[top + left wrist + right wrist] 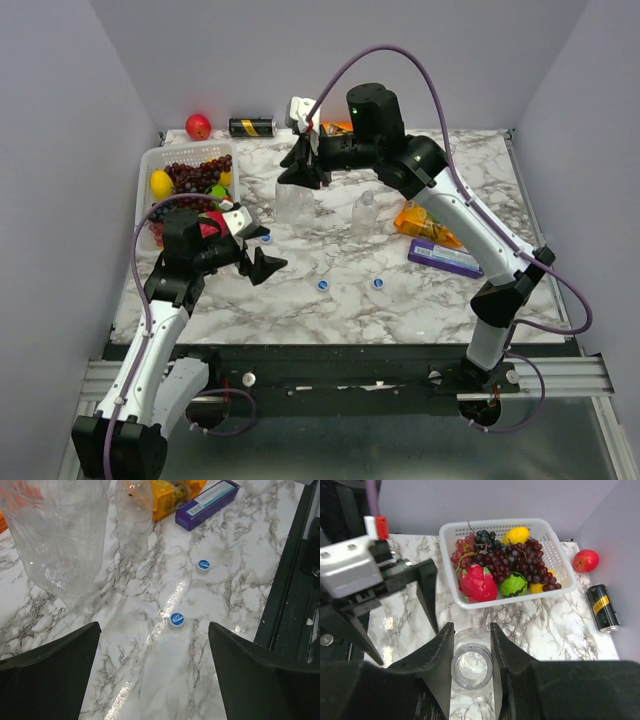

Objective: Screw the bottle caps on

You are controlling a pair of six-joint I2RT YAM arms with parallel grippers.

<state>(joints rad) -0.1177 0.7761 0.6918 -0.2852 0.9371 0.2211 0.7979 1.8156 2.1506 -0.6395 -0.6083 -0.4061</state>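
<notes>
A clear uncapped bottle (293, 203) is held up in the air, well above the table. My right gripper (305, 175) reaches in nearly level from the right and is shut on its neck. In the right wrist view the fingers (442, 652) press both sides of the open bottle mouth (471, 666). A second clear bottle (364, 213) stands to its right. Three blue caps lie flat on the marble: one cap (322, 285), another cap (378, 283), and a third cap (265, 238) near the basket. My left gripper (262, 265) hovers open and empty, with the nearest cap (177, 619) just ahead of it.
A white basket (150, 160) of fruit sits at the back left. A red apple (198, 126) and a black-and-gold can (251, 127) lie behind it. An orange packet (425, 222) and a purple box (446, 258) lie on the right.
</notes>
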